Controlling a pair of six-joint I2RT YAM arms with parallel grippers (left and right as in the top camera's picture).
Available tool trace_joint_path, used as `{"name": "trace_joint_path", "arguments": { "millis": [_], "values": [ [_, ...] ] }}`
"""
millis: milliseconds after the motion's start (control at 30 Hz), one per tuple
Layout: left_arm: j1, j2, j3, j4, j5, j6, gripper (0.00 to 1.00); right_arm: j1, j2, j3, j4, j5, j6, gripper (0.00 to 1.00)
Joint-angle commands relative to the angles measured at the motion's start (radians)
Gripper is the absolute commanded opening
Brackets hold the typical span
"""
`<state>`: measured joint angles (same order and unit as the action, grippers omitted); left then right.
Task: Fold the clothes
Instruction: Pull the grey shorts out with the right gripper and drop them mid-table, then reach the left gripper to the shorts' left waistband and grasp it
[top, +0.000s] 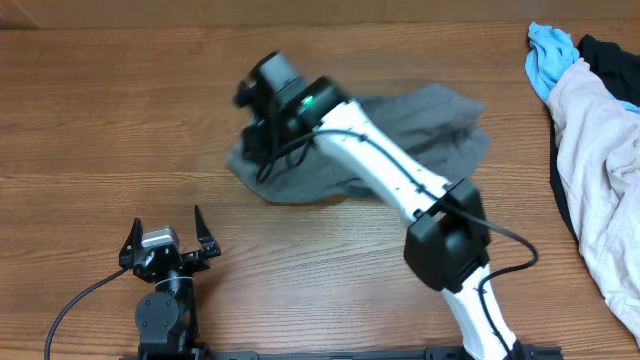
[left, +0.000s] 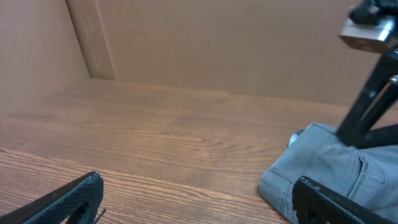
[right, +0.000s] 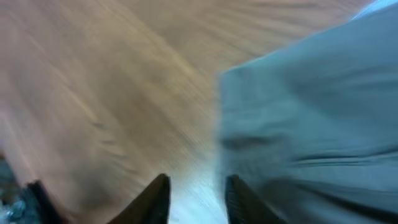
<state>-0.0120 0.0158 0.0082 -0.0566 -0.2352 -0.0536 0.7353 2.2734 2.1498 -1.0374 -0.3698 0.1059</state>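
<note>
Wood-grain table runs under everything. Far left, near your front edge, your left gripper sits low over its base. Its jaws are spread wide with nothing between them, and only bare wood lies below. Its wrist view shows the black fingers at the bottom corners and a plain brown board wall behind the table. That gripper is well apart from the cloth.

Move right: the gray shorts lie mid-table in a rumpled, partly folded heap, flat on the wood. The left wrist view catches their near corner at lower right, with a stitched seam and a small pale button at the edge.

Your right gripper points down at the heap's left edge. Its wrist view is blurred. The jaws stand a little apart with pale wood showing in the gap. Gray cloth is just beside one finger, and nothing looks pinched. You cannot tell if a fingertip touches the cloth. The white right arm reaches in from the front right and covers the heap's middle.

Far right edge: a light-blue cloth sits at the top. A whitish-pink garment drapes down below it, and a dark garment lies under both. All three are well apart from the shorts.
</note>
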Motion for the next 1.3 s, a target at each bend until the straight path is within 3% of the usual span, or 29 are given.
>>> {"name": "trace_joint_path", "arguments": {
  "millis": [0, 300, 433, 800, 1067, 1267],
  "values": [
    [0.007, -0.011, -0.003, 0.002, 0.007, -0.014, 1.0, -0.005, -0.049, 0.029, 0.007, 0.05, -0.005, 0.46],
    [0.007, -0.011, -0.003, 0.002, 0.007, -0.014, 1.0, -0.117, -0.174, 0.085, -0.234, 0.35, -0.004, 0.54],
    [0.007, -0.011, -0.003, 0.002, 0.007, -0.014, 1.0, -0.205, -0.221, 0.085, -0.335, 0.354, 0.003, 0.65],
    [0.007, -0.011, -0.003, 0.019, 0.005, -0.015, 1.0, -0.507, -0.242, 0.084, -0.478, 0.346, 0.06, 0.72],
    [0.006, -0.011, 0.0, 0.115, 0.435, -0.016, 1.0, -0.713, -0.242, 0.083, -0.486, 0.269, 0.059, 0.77],
    [0.006, 0.048, 0.096, 0.104, 0.495, -0.06, 1.0, -0.819, -0.242, 0.083, -0.482, 0.245, 0.059, 0.78]
  ]
}}
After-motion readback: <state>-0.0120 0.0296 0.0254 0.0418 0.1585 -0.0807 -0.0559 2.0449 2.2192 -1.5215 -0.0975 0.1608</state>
